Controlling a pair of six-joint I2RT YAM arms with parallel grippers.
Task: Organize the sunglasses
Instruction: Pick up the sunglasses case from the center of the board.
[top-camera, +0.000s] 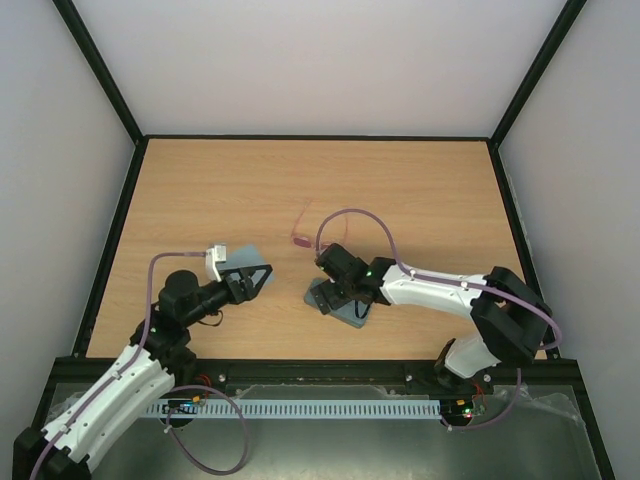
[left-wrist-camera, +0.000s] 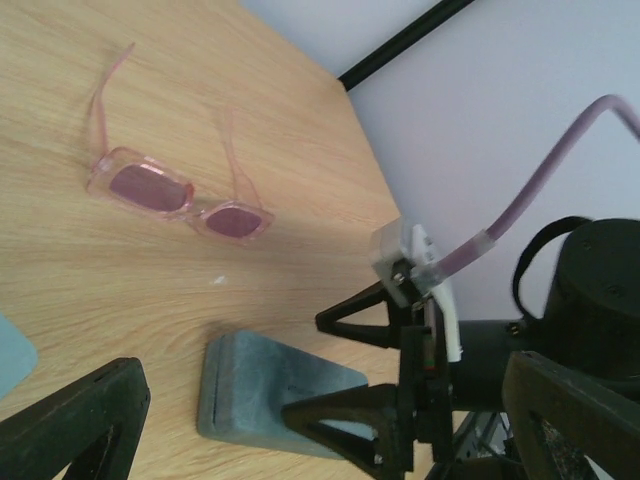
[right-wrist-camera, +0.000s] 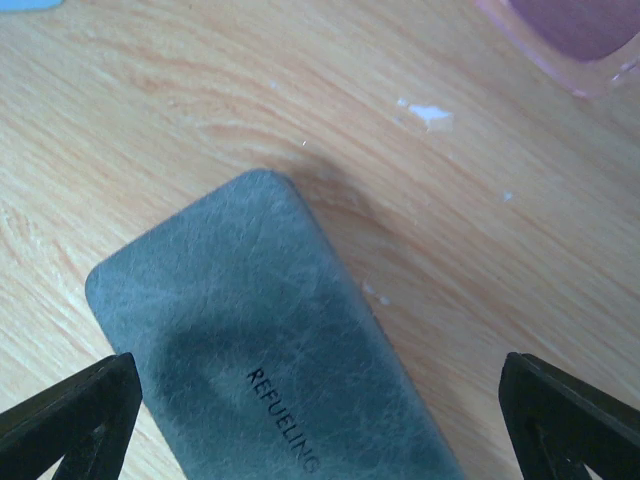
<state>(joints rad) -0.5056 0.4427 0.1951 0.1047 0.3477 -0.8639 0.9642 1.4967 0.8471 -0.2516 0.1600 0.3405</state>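
On the desk (top-camera: 430, 200), midway left to right, lie the sunglasses (top-camera: 300, 237), temples unfolded (untouched). Nearer, the right end effector (right-wrist-camera: 320, 400), spread wide, hovers over the case (right-wrist-camera: 270, 340), likely to open it; the left end effector (top-camera: 258, 277) hangs alongside, equally spread.

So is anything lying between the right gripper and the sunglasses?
Nothing visible. The right gripper hovers open over the blue-grey case, and only bare table separates that case from the sunglasses.
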